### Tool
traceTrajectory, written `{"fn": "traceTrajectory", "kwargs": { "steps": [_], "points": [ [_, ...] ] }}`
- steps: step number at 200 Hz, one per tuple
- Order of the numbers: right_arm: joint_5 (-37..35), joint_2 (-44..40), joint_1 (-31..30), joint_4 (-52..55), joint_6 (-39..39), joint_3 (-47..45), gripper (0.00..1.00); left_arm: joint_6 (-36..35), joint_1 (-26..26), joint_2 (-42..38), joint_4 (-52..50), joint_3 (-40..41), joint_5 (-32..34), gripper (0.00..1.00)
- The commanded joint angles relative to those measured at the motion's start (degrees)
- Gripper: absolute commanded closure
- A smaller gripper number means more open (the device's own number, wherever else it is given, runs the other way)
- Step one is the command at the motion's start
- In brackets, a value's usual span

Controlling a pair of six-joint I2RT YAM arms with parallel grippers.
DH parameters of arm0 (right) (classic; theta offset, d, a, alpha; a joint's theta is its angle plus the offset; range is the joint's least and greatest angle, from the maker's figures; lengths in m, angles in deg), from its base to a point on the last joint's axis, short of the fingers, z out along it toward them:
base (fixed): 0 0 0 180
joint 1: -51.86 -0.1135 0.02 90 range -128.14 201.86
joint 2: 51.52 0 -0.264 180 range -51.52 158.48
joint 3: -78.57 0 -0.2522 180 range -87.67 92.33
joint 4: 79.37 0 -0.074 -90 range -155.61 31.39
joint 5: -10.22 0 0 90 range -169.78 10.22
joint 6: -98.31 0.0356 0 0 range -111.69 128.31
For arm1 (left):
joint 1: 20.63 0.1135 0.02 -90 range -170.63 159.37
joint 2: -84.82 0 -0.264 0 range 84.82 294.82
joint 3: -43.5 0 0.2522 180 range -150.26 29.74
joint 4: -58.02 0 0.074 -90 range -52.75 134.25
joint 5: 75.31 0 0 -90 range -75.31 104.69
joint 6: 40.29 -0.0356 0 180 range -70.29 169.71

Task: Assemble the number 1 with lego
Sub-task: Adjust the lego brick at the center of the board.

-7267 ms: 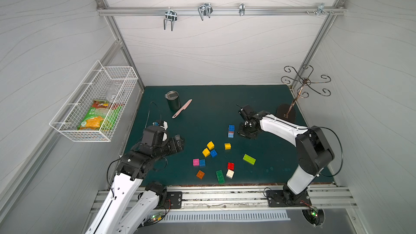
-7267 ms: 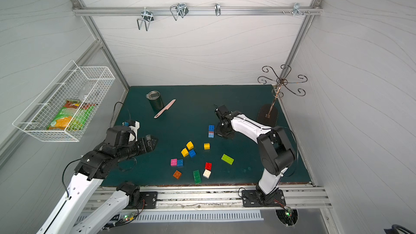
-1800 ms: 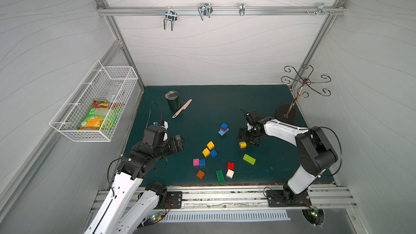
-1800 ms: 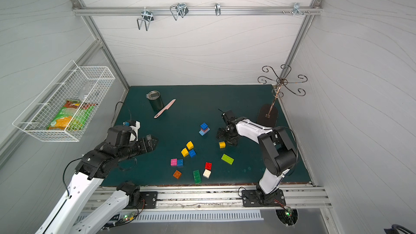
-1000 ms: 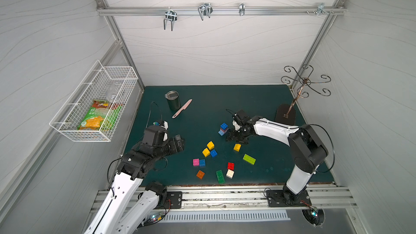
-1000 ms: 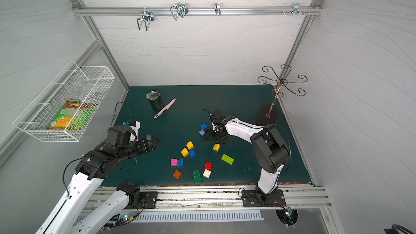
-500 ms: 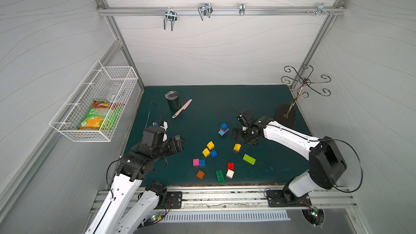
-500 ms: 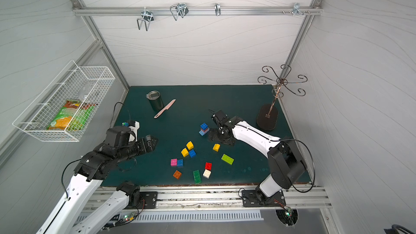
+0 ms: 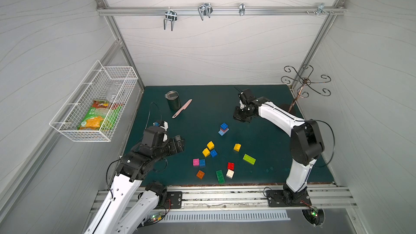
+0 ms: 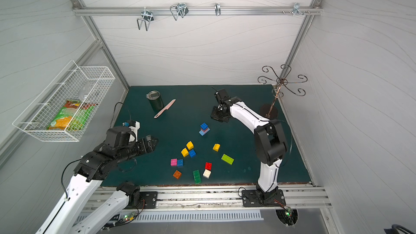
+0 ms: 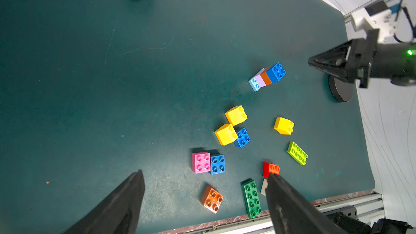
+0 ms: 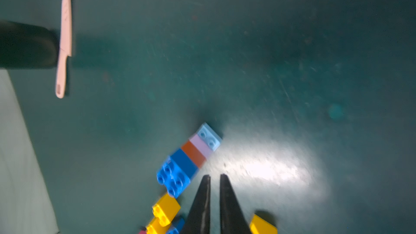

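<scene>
Right now I am hovering the right tool (image 12: 215,176), pinched shut and empty, near the short stack (image 9: 223,129) of blue, orange, lilac and light blue bricks standing mid-worktop (image 9: 202,100); I am treating it as the upright of my 1. I am holding the left tool (image 11: 204,174) wide open, facing the loose bricks (image 11: 236,115), ready for feeding.

1. White walls (image 9: 213,52) with wavy lines close in three sides, silver posts in the corners.
2. Up top, a metal rail (image 9: 270,11) runs across the back wall, with hooks (image 9: 169,20) hanging off it.
3. A wire basket (image 9: 85,135) hangs on the left wall, bright packets (image 9: 99,115) inside.
4. The dark green table (image 9: 202,100) looks scuffed; a curly metal stand (image 9: 305,82) stands at its far right corner.
5. Bright glare (image 12: 270,167) lies on the tabletop in the right wrist view.
</scene>
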Motion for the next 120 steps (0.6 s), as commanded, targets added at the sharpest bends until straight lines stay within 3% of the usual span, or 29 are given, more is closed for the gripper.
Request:
{"fn": "traceTrajectory", "kwargs": {
  "steps": [1,78,120],
  "points": [
    [6.9,6.4,0.6,0.1,-4.7,5.2,1.00,0.2,-0.2,0.5,0.7,-0.7,0.6,0.10],
    [16.5,23.1,1.5,1.0,-10.6,20.0,1.00,0.3,-0.2,2.8,0.4,-1.0,1.0,0.11],
    [18.3,23.5,1.6,1.8,-12.7,18.3,1.00,0.5,-0.2,3.5,0.3,-1.0,1.4,0.11]
  ]
}}
